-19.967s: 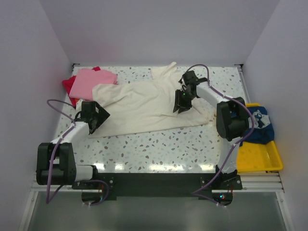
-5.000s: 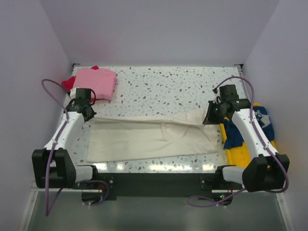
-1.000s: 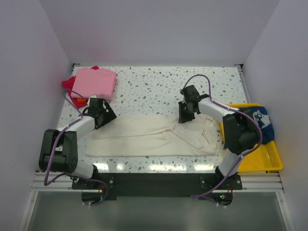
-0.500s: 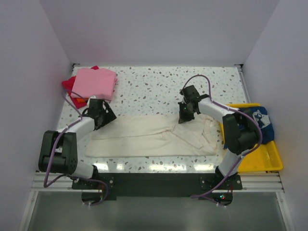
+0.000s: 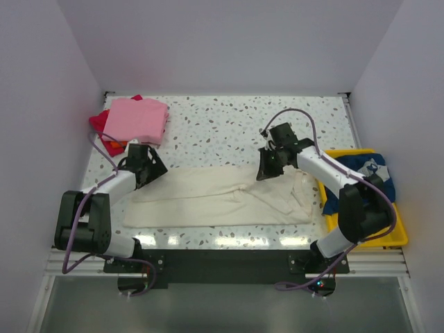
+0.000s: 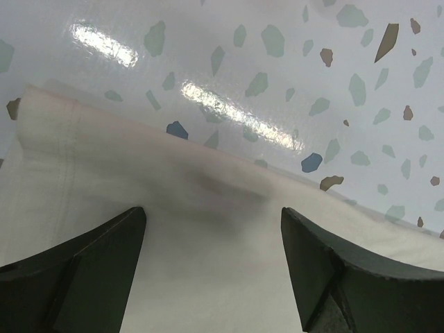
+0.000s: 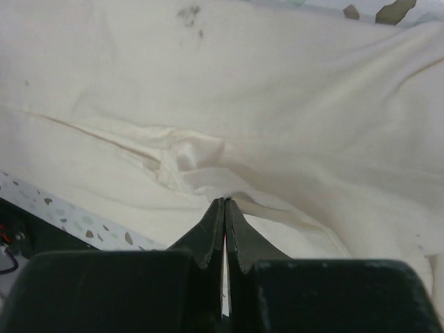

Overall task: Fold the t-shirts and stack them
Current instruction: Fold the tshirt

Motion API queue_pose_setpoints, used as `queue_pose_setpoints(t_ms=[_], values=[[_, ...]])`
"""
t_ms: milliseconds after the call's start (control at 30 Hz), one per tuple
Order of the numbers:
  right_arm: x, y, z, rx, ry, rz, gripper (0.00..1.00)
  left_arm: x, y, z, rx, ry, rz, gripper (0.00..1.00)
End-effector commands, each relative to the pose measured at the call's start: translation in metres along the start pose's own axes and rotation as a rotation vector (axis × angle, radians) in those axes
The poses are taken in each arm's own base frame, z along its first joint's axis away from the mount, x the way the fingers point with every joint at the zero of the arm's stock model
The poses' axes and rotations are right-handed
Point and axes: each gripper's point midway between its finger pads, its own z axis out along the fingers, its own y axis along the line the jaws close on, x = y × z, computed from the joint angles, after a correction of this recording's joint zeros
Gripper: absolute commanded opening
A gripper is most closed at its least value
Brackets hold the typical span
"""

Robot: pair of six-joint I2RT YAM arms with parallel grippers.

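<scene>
The large cream t-shirt (image 5: 208, 198) lies folded into a long band across the front of the table. My left gripper (image 5: 144, 168) is open, its fingers (image 6: 76, 277) spread just above the shirt's left far edge (image 6: 208, 180). My right gripper (image 5: 266, 171) is shut on a pinch of cream cloth (image 7: 243, 83) well in from the shirt's far edge, right of the middle; the cloth puckers at the fingertips (image 7: 224, 202). A folded pink t-shirt (image 5: 139, 118) lies on the red (image 5: 99, 122) and orange (image 5: 111, 146) ones at the far left. The navy t-shirt (image 5: 371, 177) lies in the tray.
The yellow plastic tray (image 5: 371, 229) sits at the right edge of the table, beside the right arm's elbow. Speckled tabletop (image 5: 222, 125) shows behind the cream shirt. White walls close in the left, far and right sides.
My right arm has swung its elbow out to the right and the shut gripper has shifted slightly nearer with the cloth. The left gripper has stayed put.
</scene>
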Motion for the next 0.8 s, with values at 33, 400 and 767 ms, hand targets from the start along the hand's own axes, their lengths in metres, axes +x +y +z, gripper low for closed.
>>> queue_pose_setpoints(t_ms=[33,400,767], values=[[0.035,0.017,-0.015,-0.076,0.086,0.005,0.0,0.049,0.037,-0.002,-0.118,0.155,0.027,0.85],[0.074,0.051,-0.027,-0.106,0.17,-0.05,0.0,0.058,0.045,-0.005,-0.129,0.164,0.038,0.85],[0.11,0.079,-0.025,-0.14,0.323,-0.131,0.06,0.06,0.047,-0.005,-0.132,0.164,0.048,0.85]])
